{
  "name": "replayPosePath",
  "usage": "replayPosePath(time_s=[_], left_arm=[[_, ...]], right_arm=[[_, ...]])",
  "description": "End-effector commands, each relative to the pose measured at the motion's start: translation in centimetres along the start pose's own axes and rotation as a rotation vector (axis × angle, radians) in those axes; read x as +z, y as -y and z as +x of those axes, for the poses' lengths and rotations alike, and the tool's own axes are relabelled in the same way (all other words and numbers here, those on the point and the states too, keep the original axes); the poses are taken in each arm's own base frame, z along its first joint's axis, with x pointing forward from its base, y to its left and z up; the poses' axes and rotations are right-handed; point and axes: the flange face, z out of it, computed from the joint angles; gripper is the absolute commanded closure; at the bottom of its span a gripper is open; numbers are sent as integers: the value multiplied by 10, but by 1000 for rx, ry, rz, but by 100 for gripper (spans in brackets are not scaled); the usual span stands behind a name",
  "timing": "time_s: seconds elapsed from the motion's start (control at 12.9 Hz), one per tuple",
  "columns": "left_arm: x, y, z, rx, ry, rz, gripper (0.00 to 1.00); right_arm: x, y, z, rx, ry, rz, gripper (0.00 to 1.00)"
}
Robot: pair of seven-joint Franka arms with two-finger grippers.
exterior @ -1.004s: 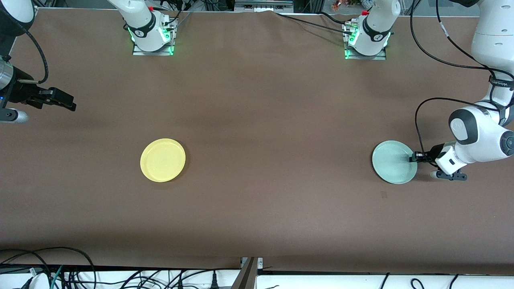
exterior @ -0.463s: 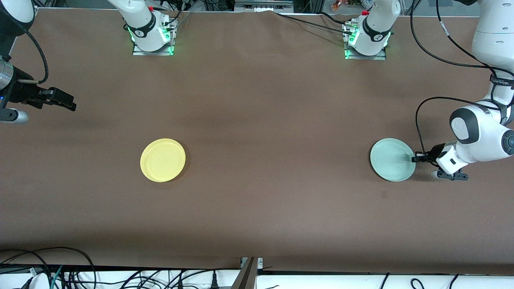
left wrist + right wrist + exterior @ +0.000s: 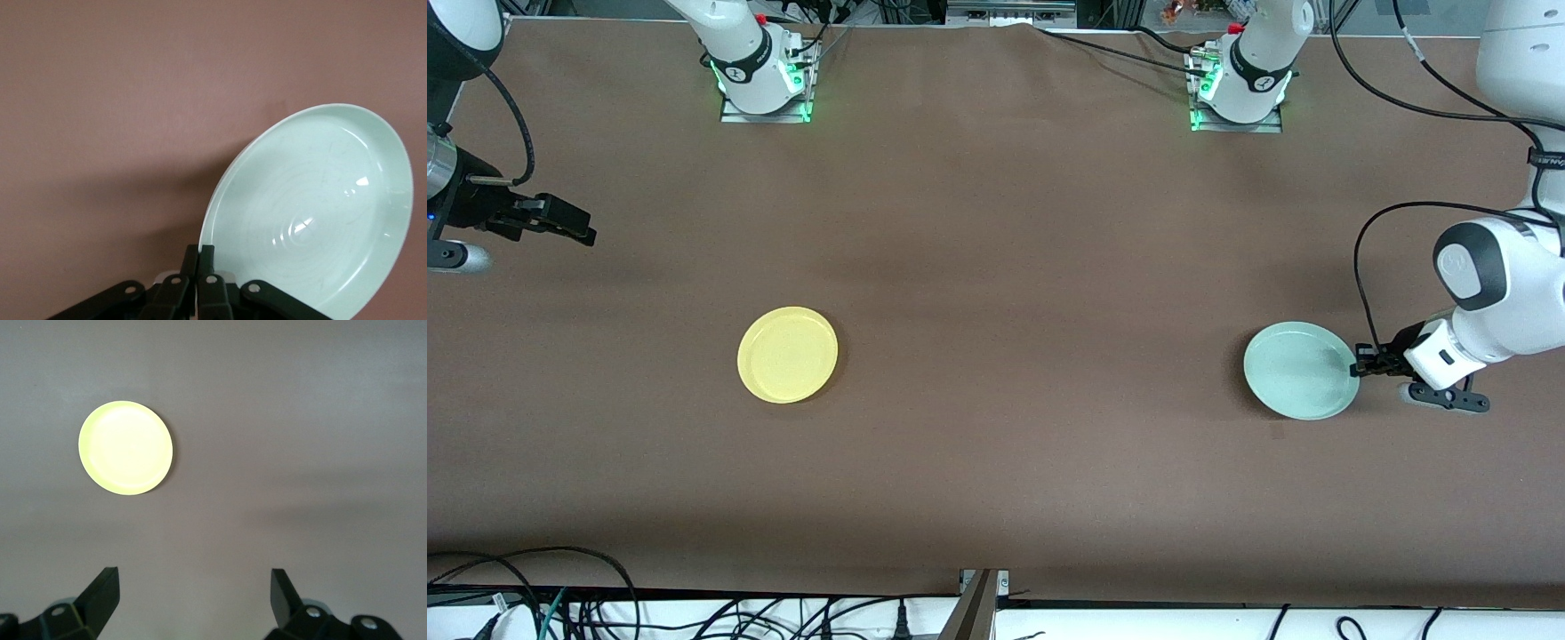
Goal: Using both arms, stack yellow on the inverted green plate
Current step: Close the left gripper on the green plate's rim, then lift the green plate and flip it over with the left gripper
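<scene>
On the brown surface [image 3: 996, 267], the left tool [image 3: 1357, 370] pinches the tilted green plate [image 3: 1298, 370] by its rim; the right tool [image 3: 569, 224], released, waits well apart from the yellow plate [image 3: 787, 354].

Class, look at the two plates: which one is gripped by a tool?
The green plate: the left tool is shut on its rim, tilting it. The yellow plate lies flat, untouched; the right tool waits open.
</scene>
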Motion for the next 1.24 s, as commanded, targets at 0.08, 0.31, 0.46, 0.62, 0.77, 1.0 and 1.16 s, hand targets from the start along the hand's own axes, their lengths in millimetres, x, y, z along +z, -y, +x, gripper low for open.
replayPosePath(time_s=[0.08,0.31,0.46,0.62,0.77,1.0,1.16], left_arm=[[-57,-63,30,132,-56,88,100],[-92,-136,57,253,-98,247,100],[-107,-195,73,327,-139,367,100],[-114,-249,81,391,-183,483,100],[-114,-298,82,486,-227,626,100],[-97,-368,75,614,-310,818,100],[-99,-391,72,654,-366,906,100]], right_arm=[[-3,1,0,-8,6,15,0],[-3,1,0,-8,6,15,0],[-3,-1,0,-5,6,15,0],[-2,-1,0,-5,8,15,0],[-3,-1,0,-5,6,15,0],[-2,-1,0,-5,8,15,0],[-1,-1,0,-5,9,15,0]])
